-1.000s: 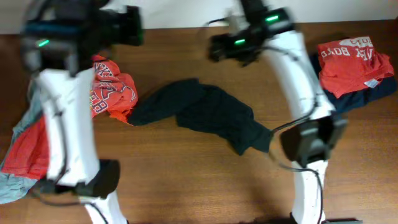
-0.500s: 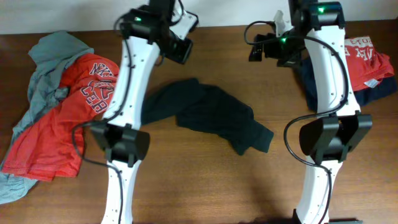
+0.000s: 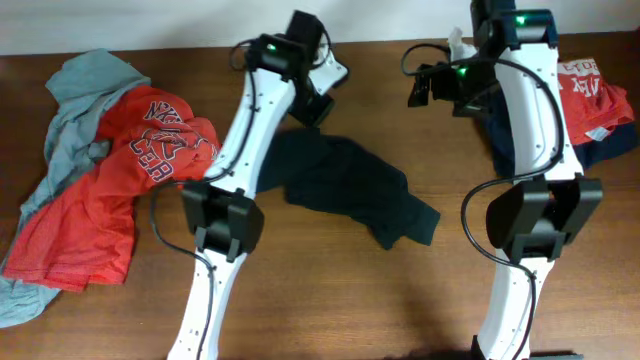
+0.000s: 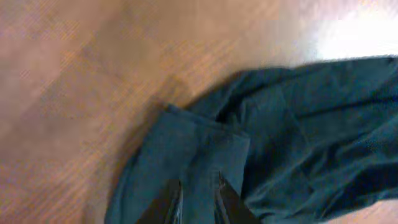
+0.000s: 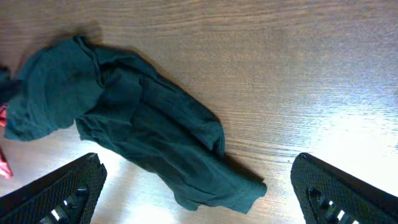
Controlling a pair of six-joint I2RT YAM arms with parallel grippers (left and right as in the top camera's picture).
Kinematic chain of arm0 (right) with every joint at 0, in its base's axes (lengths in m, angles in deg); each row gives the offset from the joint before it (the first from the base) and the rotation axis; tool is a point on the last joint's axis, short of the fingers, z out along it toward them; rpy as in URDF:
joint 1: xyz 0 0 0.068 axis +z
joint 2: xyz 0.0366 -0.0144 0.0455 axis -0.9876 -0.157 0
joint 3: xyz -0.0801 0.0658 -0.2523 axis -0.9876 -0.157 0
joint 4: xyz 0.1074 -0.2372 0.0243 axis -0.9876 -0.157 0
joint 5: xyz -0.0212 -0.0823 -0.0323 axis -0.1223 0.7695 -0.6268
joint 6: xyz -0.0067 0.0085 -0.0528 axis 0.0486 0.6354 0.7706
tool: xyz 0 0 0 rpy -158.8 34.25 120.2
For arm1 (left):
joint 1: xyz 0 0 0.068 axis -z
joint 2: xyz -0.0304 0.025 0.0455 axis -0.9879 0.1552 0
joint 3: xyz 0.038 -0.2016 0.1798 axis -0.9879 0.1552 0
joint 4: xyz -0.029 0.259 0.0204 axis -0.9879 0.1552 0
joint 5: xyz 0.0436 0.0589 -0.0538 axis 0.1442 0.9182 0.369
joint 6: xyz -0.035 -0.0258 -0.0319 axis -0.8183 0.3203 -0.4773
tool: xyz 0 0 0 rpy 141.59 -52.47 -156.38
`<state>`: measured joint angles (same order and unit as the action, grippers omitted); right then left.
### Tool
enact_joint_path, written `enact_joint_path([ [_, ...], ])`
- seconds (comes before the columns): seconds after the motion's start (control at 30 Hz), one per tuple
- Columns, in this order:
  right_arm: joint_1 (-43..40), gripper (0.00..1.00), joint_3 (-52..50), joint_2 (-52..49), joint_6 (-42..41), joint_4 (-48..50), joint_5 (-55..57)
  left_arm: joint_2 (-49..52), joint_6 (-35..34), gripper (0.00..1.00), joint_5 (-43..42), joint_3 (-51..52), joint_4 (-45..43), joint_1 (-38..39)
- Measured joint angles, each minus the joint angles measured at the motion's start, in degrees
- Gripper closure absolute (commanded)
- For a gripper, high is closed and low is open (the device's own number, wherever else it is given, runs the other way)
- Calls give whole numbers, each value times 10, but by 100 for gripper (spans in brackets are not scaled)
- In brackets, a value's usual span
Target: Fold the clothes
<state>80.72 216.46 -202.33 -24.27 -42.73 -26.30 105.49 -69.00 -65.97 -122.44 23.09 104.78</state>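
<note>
Overhead: crumpled dark green cotton shirt lies mid-table, bare brown wooden tabletop nearer. Left gripper nearly closed, empty, above its edge. Right gripper spread wide, empty.

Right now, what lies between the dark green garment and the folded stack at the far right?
In the overhead view, only the right arm stands between the dark green garment and the folded stack; the table there is otherwise bare wood.

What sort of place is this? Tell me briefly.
Probably a robot lab bench set up for laundry folding: two arms mounted at a bare wooden table, a crumpled dark shirt mid-table, unsorted clothes piled left and a folded stack right.
</note>
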Motion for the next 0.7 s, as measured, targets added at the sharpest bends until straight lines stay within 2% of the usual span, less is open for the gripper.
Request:
enact_joint_path([
  [0.13, 0, 0, -14, 0, 1, 9, 0, 18, 10, 82, 18, 0, 14, 19],
  [0.33, 0, 1, -17, 0, 10, 10, 0, 41, 11, 60, 28, 0, 17, 35],
  [0.7, 0, 1, -17, 0, 14, 15, 0, 82, -72, 59, 29, 0, 11, 36],
])
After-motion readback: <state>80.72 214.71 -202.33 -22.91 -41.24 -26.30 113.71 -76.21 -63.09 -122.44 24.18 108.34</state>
